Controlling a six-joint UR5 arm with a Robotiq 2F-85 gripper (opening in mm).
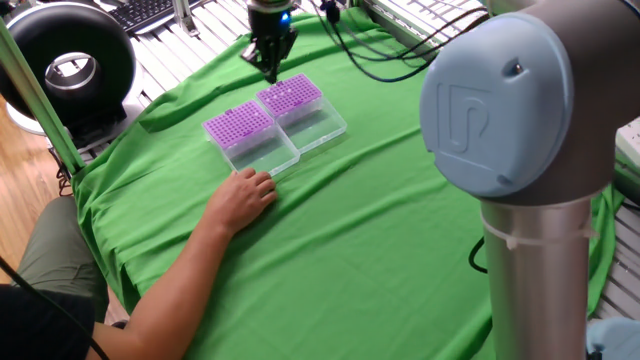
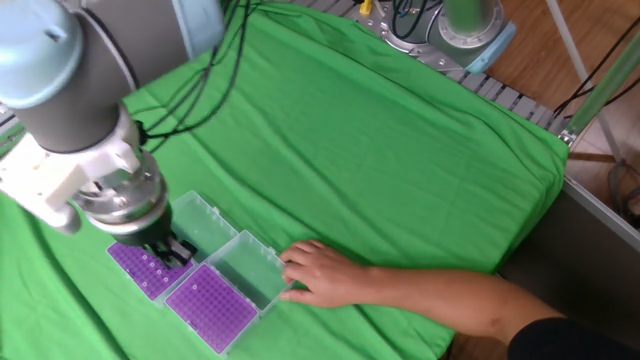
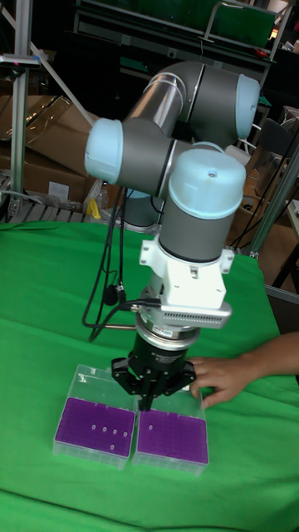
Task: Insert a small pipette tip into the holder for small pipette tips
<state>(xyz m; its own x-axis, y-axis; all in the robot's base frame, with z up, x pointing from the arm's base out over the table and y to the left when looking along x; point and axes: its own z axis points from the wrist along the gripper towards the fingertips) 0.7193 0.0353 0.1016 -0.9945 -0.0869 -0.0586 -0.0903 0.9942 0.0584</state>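
Observation:
Two purple tip holders with open clear lids lie side by side on the green cloth. One holder [image 1: 290,95] [image 2: 150,268] [image 3: 94,428] has a few white tips standing in it. The other holder [image 1: 240,125] [image 2: 208,305] [image 3: 172,435] shows a single white tip. My gripper [image 1: 270,70] [image 2: 176,250] [image 3: 148,402] hangs just above the seam between them, its fingers drawn together to a narrow point. They appear shut on a small pipette tip, which is too thin to make out clearly.
A person's hand [image 1: 245,195] [image 2: 320,275] [image 3: 220,374] rests against the clear lid of the holder with the single white tip, the forearm stretching off the table's edge. A black ring-shaped device [image 1: 70,65] and a keyboard [image 1: 145,12] lie beyond the cloth. My arm's base [image 2: 470,25] stands at the far side.

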